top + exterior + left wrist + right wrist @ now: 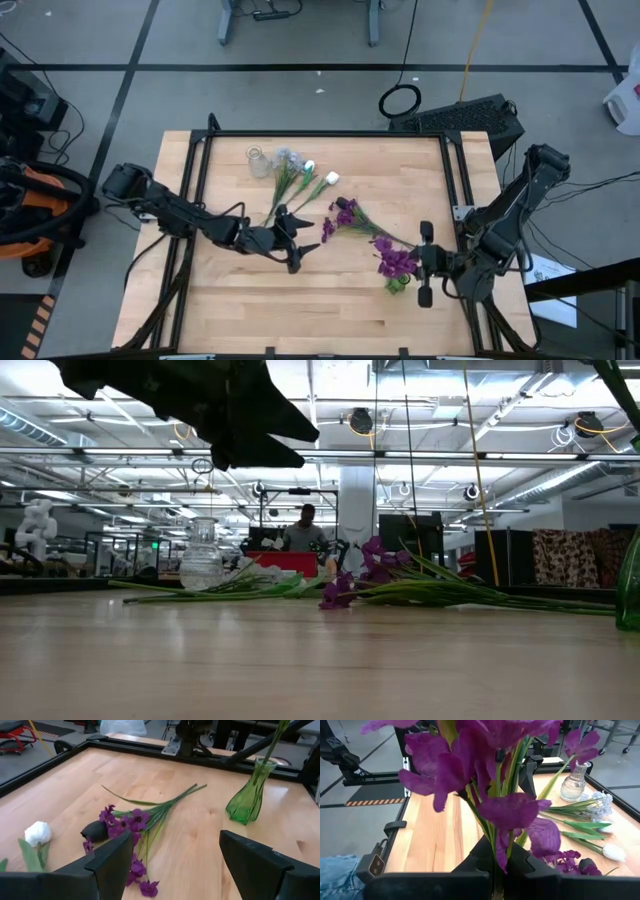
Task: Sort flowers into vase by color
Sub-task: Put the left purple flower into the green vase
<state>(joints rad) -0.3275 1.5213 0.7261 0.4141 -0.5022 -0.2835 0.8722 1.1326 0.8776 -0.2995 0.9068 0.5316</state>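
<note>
Pinching purple flowers [500, 815] above the green vase [398, 284], right end effector [424, 262]; left end effector [300, 240] spread.

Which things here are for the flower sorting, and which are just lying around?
For the job: purple flowers, white flowers, grey-blue flowers, green vase, clear vase.
Just lying about: cable loop on the floor, orange machine beside the table.

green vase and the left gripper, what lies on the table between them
In the left wrist view, purple flower stems lie on the wood between the open left gripper and the green vase.
</note>
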